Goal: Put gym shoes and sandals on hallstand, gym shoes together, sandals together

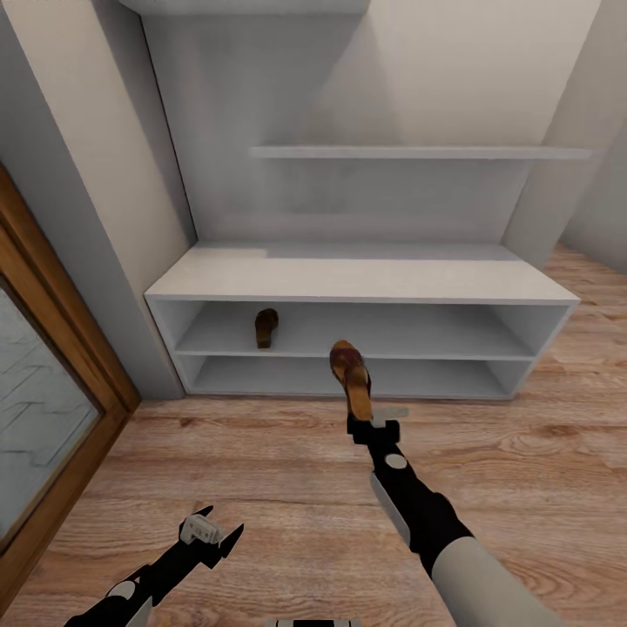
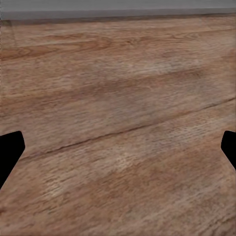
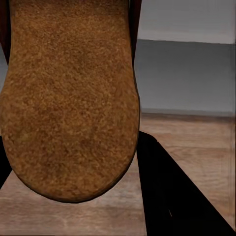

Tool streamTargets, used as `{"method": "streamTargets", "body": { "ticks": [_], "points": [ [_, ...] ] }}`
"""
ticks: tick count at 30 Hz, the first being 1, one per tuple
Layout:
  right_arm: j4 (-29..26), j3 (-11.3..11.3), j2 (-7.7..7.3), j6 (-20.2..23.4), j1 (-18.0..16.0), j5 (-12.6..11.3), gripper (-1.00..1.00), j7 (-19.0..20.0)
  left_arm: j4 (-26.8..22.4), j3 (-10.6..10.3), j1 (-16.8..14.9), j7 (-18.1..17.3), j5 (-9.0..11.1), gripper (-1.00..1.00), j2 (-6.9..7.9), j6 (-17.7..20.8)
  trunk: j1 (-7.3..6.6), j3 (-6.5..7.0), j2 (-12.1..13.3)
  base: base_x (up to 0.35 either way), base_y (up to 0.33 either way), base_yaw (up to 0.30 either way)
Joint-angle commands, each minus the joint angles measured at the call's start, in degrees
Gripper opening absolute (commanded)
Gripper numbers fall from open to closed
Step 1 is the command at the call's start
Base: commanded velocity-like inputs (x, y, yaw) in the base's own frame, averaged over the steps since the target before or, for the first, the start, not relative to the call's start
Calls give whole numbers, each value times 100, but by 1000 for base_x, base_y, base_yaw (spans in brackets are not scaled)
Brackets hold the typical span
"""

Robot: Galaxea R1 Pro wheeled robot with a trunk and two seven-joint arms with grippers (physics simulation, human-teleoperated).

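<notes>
Right gripper [image 1: 373, 421], at centre frame, pinches the second sandal [image 1: 351, 376] by its heel before the shoe rack [image 1: 366, 280], whose upper tier holds the first sandal [image 1: 266, 327]; next, presumably, placement beside it; left gripper [image 1: 212, 534] spread, empty.

Even, soft simulator light; faint shadows, slightly blurred renders, no glare.

Our right arm stretched forward, forearm raised, wrist straight. Right claw [image 1: 373, 420] clamped on heel end of sandal [image 1: 350, 376], toe pointing away from us; right wrist view has tan insole [image 3: 69, 98] close to lens, one dark finger [image 3: 172, 196] beside it. Our left arm low, bent near body. Left claw [image 1: 212, 533] spread wide, holding nothing, fingertips [image 2: 10, 152] at left wrist view's edges.
</notes>
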Motion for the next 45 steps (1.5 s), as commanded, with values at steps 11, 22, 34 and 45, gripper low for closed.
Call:
{"method": "streamTargets", "body": {
  "ticks": [11,22,34,45],
  "points": [
    [-220,244,4,510,-1,-18,-100,-221,0,0,0,4,4,100,0,1,0,0,0,27,0,0],
    [-241,264,0,507,-1,-20,-100,-208,0,0,0,4,4,100,0,0,0,0,0,91,0,0],
    [-243,263,-2,504,-1,-15,-100,-214,0,0,0,10,4,100,0,1,0,0,0,6,0,79],
    [-244,265,-2,504,-1,-11,-100,-214,0,0,0,12,2,100,0,1,0,0,0,1,0,70]
  ]
}}
